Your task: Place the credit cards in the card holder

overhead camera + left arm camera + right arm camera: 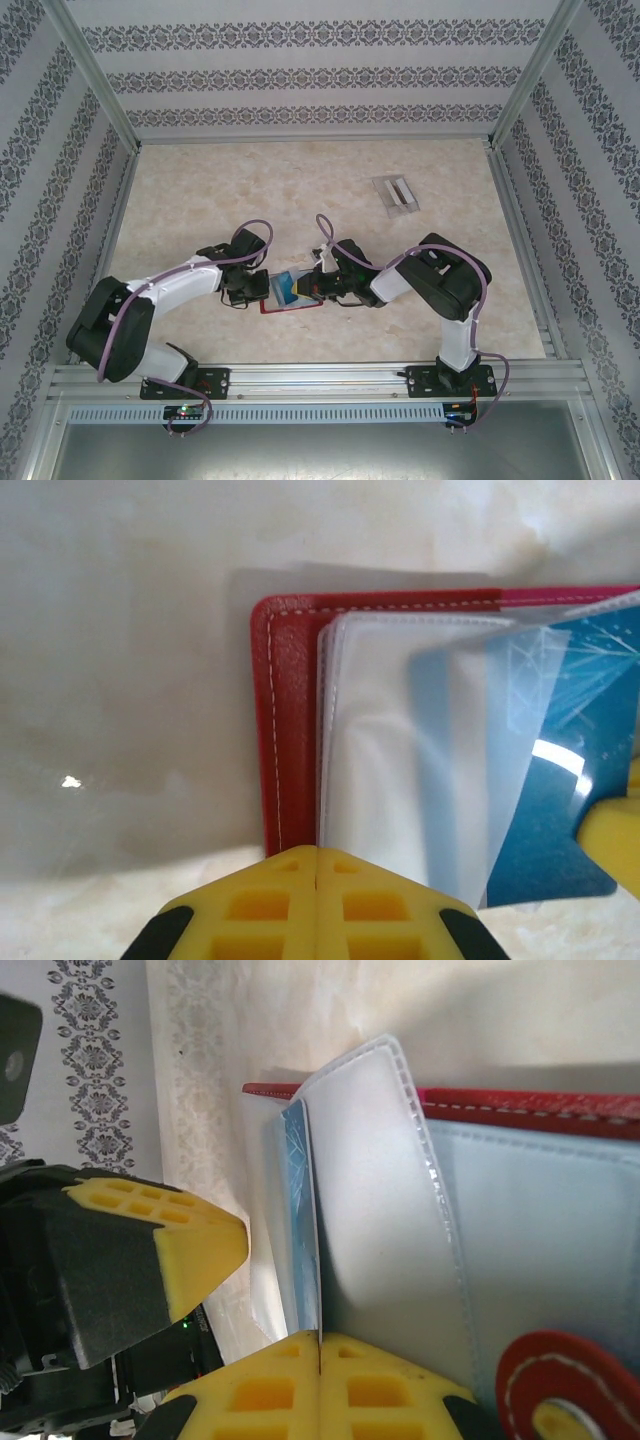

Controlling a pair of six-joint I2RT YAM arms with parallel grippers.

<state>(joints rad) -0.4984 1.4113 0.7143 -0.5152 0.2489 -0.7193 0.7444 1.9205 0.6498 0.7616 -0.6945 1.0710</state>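
Inventory, top view: one card holder [295,306], one blue card [283,288], one translucent tray [396,193] and my two claws. The card holder lay open on the table [250,190] between my left claw [256,287] and my right claw [318,291], near my bases. The tray lay well apart, toward the far right.

Left wrist view: my left claw [316,855] was clenched, its two yellow fingertips pressed together at the near edge of the card holder [290,730]. I could not tell whether that edge was pinched. The cover was red and leather-like, with pale stitching around a rounded corner. Clear sleeves [380,760] lay stacked on it; I could not count them. The blue card [560,820] lay partly under one sleeve and bore pale line markings.

Right wrist view: my right claw [320,1340] was clenched, grasping the blue card [298,1210] by its thin edge, which ran into the seam between the fingertips. One sleeve stood raised just beside the card. One round red snap tab [560,1380] sat at the lower right.
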